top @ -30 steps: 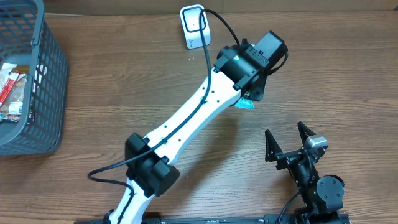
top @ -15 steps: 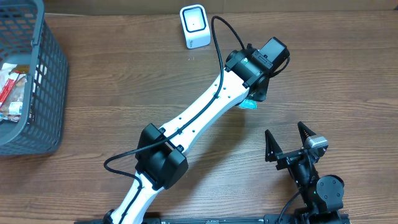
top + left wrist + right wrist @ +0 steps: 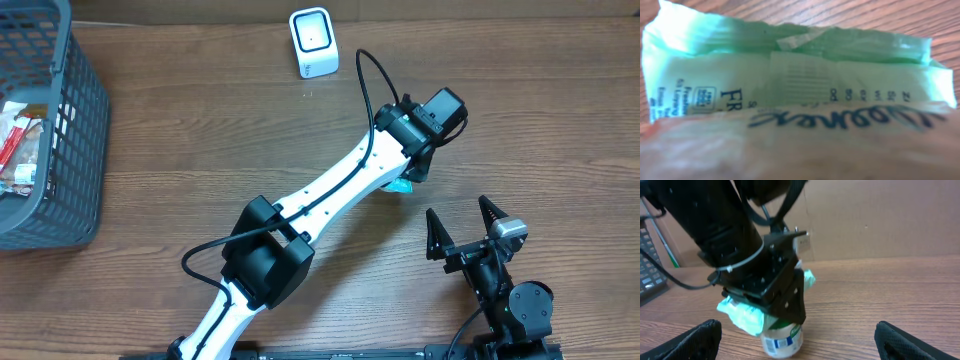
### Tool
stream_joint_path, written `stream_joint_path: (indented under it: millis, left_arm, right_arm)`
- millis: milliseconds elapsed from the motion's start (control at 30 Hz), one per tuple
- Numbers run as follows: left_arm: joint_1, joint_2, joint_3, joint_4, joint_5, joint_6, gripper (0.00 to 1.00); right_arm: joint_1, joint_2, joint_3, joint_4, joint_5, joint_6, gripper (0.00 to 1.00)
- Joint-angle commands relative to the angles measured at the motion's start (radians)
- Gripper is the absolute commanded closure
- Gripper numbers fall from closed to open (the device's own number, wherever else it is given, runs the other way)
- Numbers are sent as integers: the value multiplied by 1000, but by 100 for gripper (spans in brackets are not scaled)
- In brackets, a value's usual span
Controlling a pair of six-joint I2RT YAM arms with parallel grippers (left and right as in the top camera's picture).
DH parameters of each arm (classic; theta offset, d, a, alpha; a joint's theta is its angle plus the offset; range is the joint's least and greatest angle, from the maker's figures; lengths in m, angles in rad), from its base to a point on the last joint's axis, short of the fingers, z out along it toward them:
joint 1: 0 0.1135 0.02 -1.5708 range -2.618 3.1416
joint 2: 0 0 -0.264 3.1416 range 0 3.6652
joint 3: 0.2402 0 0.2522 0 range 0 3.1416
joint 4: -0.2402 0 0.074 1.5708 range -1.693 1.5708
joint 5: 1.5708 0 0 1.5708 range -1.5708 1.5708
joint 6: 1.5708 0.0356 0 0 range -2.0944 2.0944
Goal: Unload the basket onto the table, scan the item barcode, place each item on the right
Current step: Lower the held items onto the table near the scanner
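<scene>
Packet [image 3: 757, 317] pinched in left claw [image 3: 408, 172] (bottom edge near table [image 3: 200, 130]); right claw [image 3: 458, 208] spread; scanner [image 3: 313, 42] well apart.

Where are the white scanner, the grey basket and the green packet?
white scanner [image 3: 313, 42]: overhead view, its top.
grey basket [image 3: 88, 130]: overhead view, its right wall.
green packet [image 3: 805, 50]: left wrist view, crumpled upper edge.

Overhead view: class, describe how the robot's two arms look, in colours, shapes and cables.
The left arm has white links, black joint housings and a looping black cable. The right arm is all black with a grey wrist block; its fingers are black, pointed triangles.
</scene>
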Motion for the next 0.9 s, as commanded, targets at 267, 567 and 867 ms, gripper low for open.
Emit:
stream_joint_path:
  millis: [267,567,867]
  left_arm:
    - [6,-9,-63,74,12,39,55]
    - [5,-9,-97,201,21,39,51]
    - [5,-9,-156,274,69,40,47]
  right_arm:
    - [-5,-6,-10,4,1,4,0]
    - [-5,-6,-10,4,1,4,0]
    - [-5,-6,-10,4,1,4,0]
